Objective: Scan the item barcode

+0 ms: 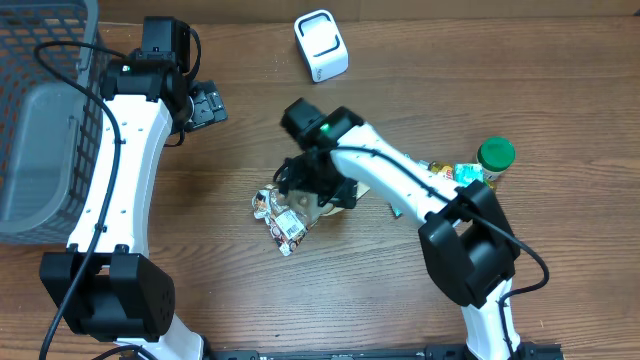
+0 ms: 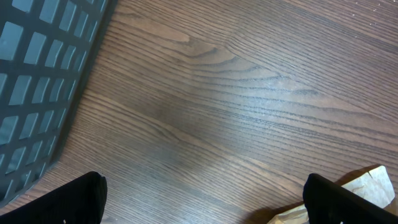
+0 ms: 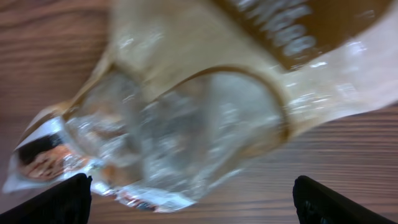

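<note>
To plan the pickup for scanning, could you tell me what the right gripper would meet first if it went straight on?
Most likely the crinkled clear-and-tan plastic snack packet, lying straight ahead of the open right gripper; its distance is unclear.

On the table (image 1: 400, 300), the basket (image 1: 40, 60) sits far left, the scanner (image 1: 321, 45) behind centre, the packet (image 1: 283, 218) mid-table beneath the right gripper (image 3: 199, 205), and what seems a bottle (image 1: 495, 155) lies to the right.

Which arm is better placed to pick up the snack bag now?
Right. The right gripper, open, hangs directly over the bag; the left gripper is over bare table near the basket.
</note>
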